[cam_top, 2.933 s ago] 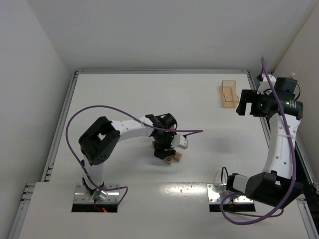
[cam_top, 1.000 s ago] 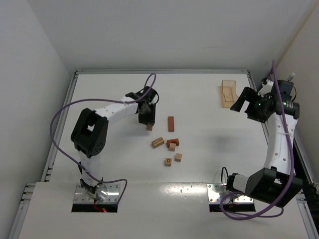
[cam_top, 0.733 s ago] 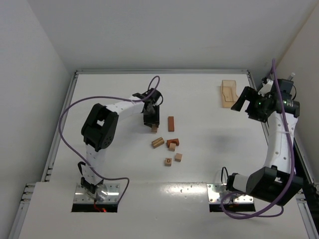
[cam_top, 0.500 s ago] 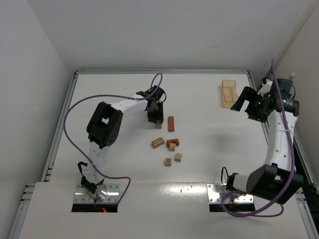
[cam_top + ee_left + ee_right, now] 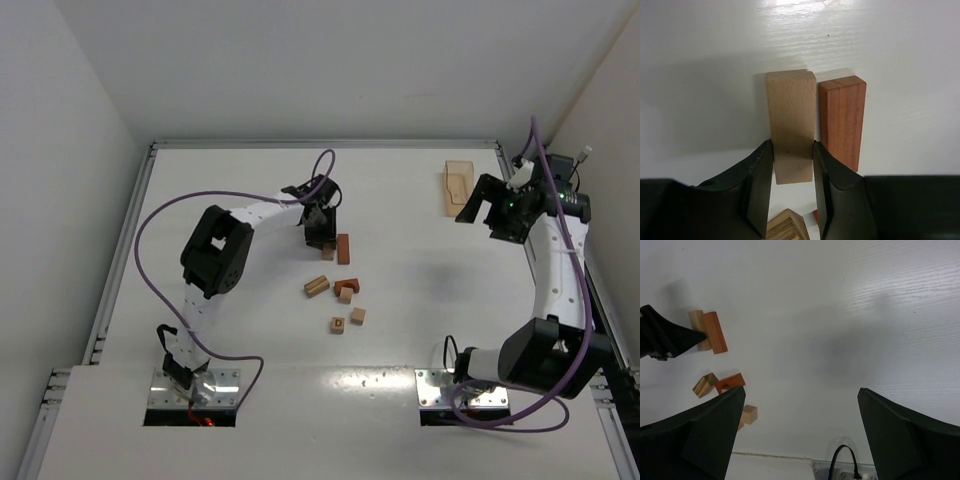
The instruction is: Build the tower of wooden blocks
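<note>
on the table (image 5: 430, 290), near centre, tan block (image 5: 790, 115) clamped in left claw (image 5: 792, 150), just beside red bar (image 5: 842, 120) at its nine o'clock; right claw (image 5: 801, 395) wide open, empty. release slowly, lift straight, avoid nudging.

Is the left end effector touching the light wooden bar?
Touching. The left wrist view shows the fingers of the left end effector pressed against both sides of the tan bar.

left gripper (image 5: 792, 150) clamped on tan block (image 5: 790, 107); right gripper (image 5: 801, 390) splayed, seemingly aloft.
</note>
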`<action>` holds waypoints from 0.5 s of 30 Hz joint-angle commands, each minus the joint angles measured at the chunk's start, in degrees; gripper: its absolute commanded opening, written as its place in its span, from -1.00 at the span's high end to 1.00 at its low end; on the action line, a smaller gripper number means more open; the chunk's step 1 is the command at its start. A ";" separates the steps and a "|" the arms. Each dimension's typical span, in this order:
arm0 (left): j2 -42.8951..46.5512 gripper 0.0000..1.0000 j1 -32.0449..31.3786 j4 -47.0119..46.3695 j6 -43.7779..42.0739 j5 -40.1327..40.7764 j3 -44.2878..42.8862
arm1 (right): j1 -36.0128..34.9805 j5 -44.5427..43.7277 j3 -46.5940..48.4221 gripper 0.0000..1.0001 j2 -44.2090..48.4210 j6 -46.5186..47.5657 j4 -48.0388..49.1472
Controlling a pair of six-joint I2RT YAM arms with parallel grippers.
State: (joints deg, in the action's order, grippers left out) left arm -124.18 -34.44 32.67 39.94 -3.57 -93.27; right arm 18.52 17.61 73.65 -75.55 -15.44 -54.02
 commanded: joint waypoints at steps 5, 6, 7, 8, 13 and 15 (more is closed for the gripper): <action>0.61 1.00 -1.86 0.47 1.98 -1.44 2.48 | -0.95 -0.99 2.82 -0.86 -0.83 -0.64 2.25; 1.22 1.00 -1.86 -0.14 1.98 -1.44 3.01 | -0.95 -0.99 2.82 -0.86 -0.83 -0.64 2.25; 1.22 1.00 -2.39 -0.15 2.59 -1.44 3.62 | -0.95 -0.99 2.82 -0.86 -0.83 -0.64 2.25; 1.74 1.00 -2.39 -0.15 2.60 -1.44 3.63 | -0.95 -0.99 2.82 -0.86 -0.83 -0.64 2.25; 3.06 1.00 -2.39 -0.67 2.60 -0.91 5.38 | -0.95 -0.47 2.82 -0.86 -0.83 -0.64 2.78; 3.68 1.00 -2.39 -1.28 2.60 -0.91 6.09 | -1.47 -0.47 2.82 -0.86 -0.83 -0.64 2.78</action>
State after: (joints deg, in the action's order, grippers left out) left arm -122.13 -36.03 29.93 41.50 -4.16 -89.38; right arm 17.63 16.88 73.97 -76.07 -15.44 -52.69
